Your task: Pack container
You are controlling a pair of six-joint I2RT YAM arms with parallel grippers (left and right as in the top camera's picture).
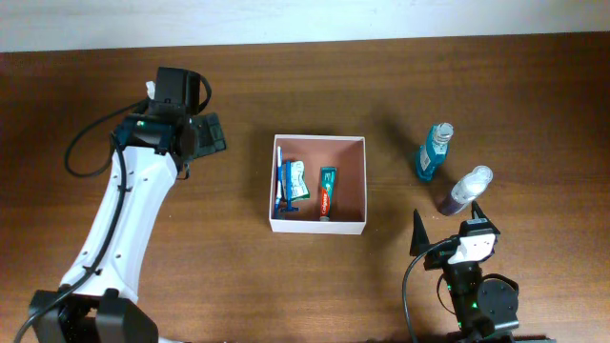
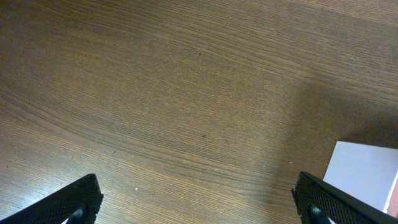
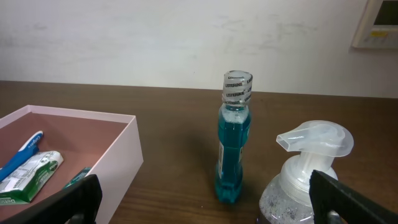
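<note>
Sitting mid-table: the container [image 1: 317, 227], square and shallow, white outside and pinkish-brown inside, roughly midway between the left and right edges of the table [image 1: 515, 86].
Inside the container: a blue toothbrush [image 1: 280, 181] along its left wall, a small green-and-white packet [image 1: 296, 178] just beside it, and a toothpaste tube [image 1: 327, 191] near the middle; the right part of the floor is bare.
Left gripper [image 1: 212, 134]: hovers over bare wood towards the far left corner, left of the container and apart from it. Its wrist view shows the fingers spread wide with nothing between them, and a white corner of the container [image 2: 364, 174] at the lower right.
Right gripper [image 1: 448, 227]: close to the near edge, in the right half of the table; its fingers are spread wide and grasp nothing.
Mouthwash bottle [image 1: 434, 152]: blue, upright, right of the container and apart from it.
Pump bottle [image 1: 465, 191]: clear, upright, just beside the mouthwash bottle on its near-edge side and just ahead of the right gripper's fingers.
</note>
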